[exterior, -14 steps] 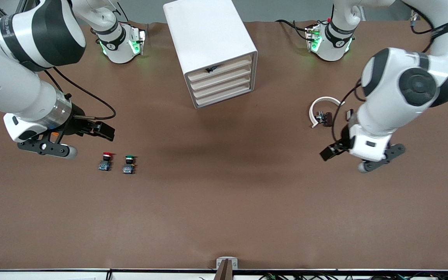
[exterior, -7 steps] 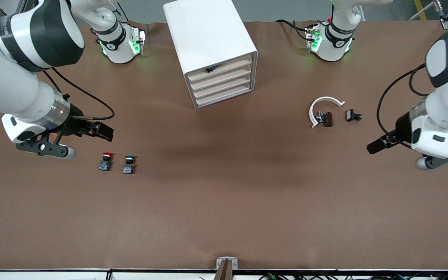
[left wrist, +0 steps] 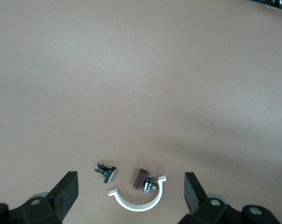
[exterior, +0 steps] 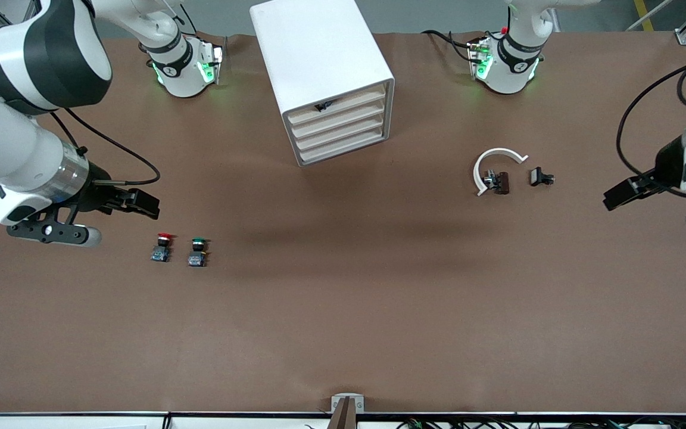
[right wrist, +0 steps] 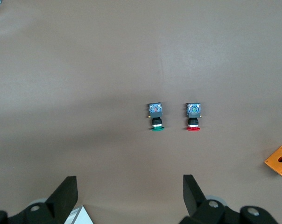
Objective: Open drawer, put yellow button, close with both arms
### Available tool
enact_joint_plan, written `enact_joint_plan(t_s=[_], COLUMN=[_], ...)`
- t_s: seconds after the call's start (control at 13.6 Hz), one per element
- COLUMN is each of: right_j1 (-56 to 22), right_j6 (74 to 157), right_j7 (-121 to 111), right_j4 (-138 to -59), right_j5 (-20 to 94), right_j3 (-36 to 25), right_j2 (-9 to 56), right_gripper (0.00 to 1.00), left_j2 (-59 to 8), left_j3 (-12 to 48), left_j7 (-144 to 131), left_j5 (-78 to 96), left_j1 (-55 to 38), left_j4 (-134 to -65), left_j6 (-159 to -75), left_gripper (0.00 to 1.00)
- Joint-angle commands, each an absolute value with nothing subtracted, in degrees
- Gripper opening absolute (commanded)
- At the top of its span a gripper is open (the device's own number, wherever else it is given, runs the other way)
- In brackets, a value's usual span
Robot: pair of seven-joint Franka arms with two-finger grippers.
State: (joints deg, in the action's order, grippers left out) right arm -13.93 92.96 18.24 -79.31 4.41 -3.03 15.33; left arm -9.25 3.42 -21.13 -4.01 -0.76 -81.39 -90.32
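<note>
Front view: the left gripper has swung out toward the left arm's end of the surface, uncovering the white half-ring and the small black clip that the arm covered a second ago. The right gripper has drifted slightly toward its own end, and hangs near the red-capped button and green-capped button. All four drawers of the cabinet sit flush, the drawer included. No yellow button shows on the surface; it is likely already inside, so the task looks finished and both arms are retreating.

Left wrist view: the left gripper is released, its jaws spread wide with nothing between them, above the half-ring and two small parts.

Right wrist view: the right gripper is likewise released and empty, over bare surface near the two buttons and an orange plate.
</note>
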Motion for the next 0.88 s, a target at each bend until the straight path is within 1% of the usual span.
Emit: enact_joint_plan(t_s=[0.0, 0.15, 0.37, 0.51, 0.81], right_j1=[-13.3, -13.3, -13.1, -12.7, -11.8], right_j6=[93.3, 93.3, 94.0, 94.3, 97.3], right_j7=[17.5, 17.5, 17.3, 16.6, 12.8], right_j4=[-79.2, -79.1, -79.1, -79.0, -79.1], right_j5=[3.7, 3.7, 3.7, 3.7, 4.0], right_j3=[-2.3, -2.3, -2.3, -2.3, -2.3], right_j2=[15.1, 15.1, 15.1, 15.1, 15.2], right_gripper=[1.00, 1.00, 1.00, 1.00, 1.00], left_j2=[-7.1, -5.8, -3.5, -1.4, 0.3], left_j3=[4.4, 4.8, 6.3, 5.8, 5.4], left_j7=[-18.3, -15.0, -6.3, -3.6, -3.3], left_j5=[-4.3, -4.0, -1.1, -0.8, -0.7], left_j1=[0.7, 2.7, 7.5, 7.6, 7.5], left_j4=[-81.6, -81.6, -82.3, -83.1, -83.9], left_j6=[-87.4, -85.7, -85.5, -85.2, -83.5], left_gripper=[1.00, 1.00, 1.00, 1.00, 1.00])
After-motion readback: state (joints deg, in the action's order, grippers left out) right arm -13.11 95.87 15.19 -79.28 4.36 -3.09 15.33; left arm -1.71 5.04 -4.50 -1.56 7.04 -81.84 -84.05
